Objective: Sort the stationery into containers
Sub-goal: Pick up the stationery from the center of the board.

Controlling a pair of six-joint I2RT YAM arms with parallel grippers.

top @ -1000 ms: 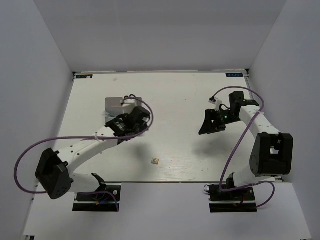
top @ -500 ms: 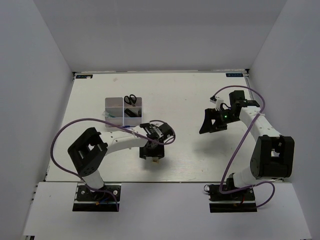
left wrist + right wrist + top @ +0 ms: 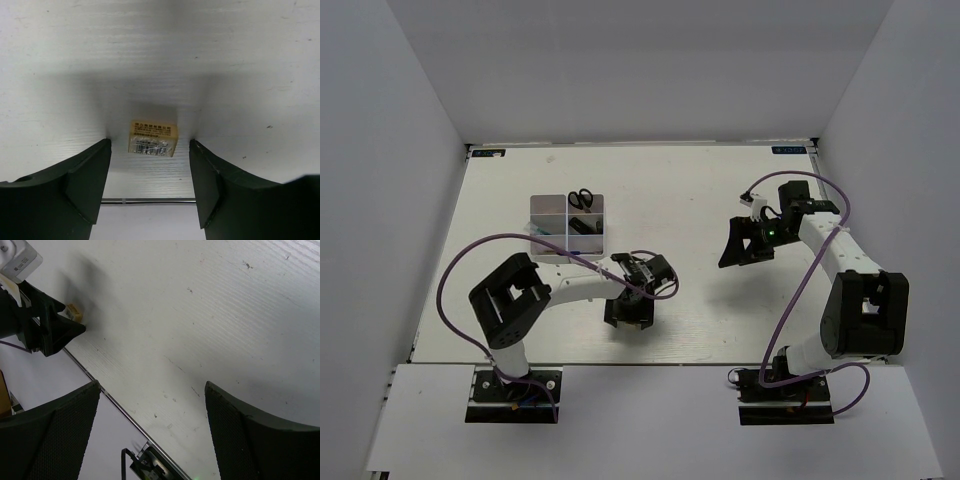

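Left part of table [image 3: 690, 190], top view: white organiser tray [image 3: 533, 210], set well back from the near edge. Black-handled scissors [image 3: 582, 197] in the far right compartment. Dark item [image 3: 583, 226] in the compartment just nearer, too small to identify. Contents of the left column not resolvable.

Right of the tray and nearer the table edge: left gripper [image 3: 628, 312], pointed down at the surface. Claw wide, nothing gripped. From the left wrist view: small beige eraser [image 3: 153, 138] flat on the table between the left fingers [image 3: 90, 175], printed label up, print too small to read. Narrow strip of bare table visible on each side of the eraser; no contact with either finger seen. Eraser covered by the gripper in the top view.

Right part of table: right gripper [image 3: 740, 250], well apart from tray and eraser, over bare tabletop. From the right wrist view: right fingers [image 3: 50, 440] spread wide, only table surface between them, nothing held. In the upper left of that same view, far off: the left gripper with the eraser at its tip.
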